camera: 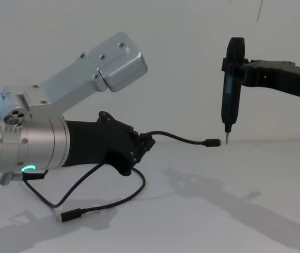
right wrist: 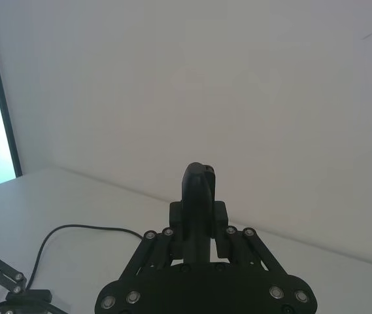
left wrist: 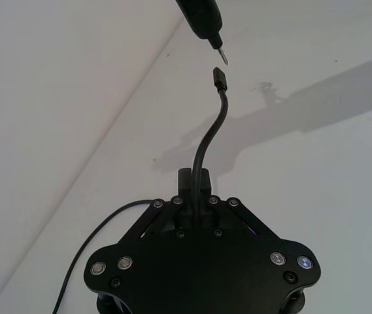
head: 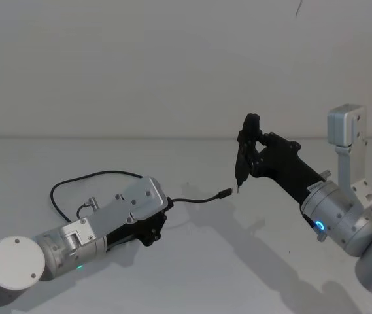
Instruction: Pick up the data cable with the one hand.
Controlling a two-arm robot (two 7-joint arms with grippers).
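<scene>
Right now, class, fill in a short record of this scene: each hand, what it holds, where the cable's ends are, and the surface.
left hand: shut on the data cable, lifted above the table
cable's free plug: sticks out toward the pen-like tool's tip
cable's other plug: lies on the table
right hand: shut on the pen-like tool, held upright, tip down
surface: white table

Silver cylindrical wrists, black angular left gripper (camera: 148,142), green ring light.

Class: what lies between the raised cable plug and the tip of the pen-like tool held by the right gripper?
Nothing: in the chest view a small bare gap separates the plug from the tool tip.
</scene>
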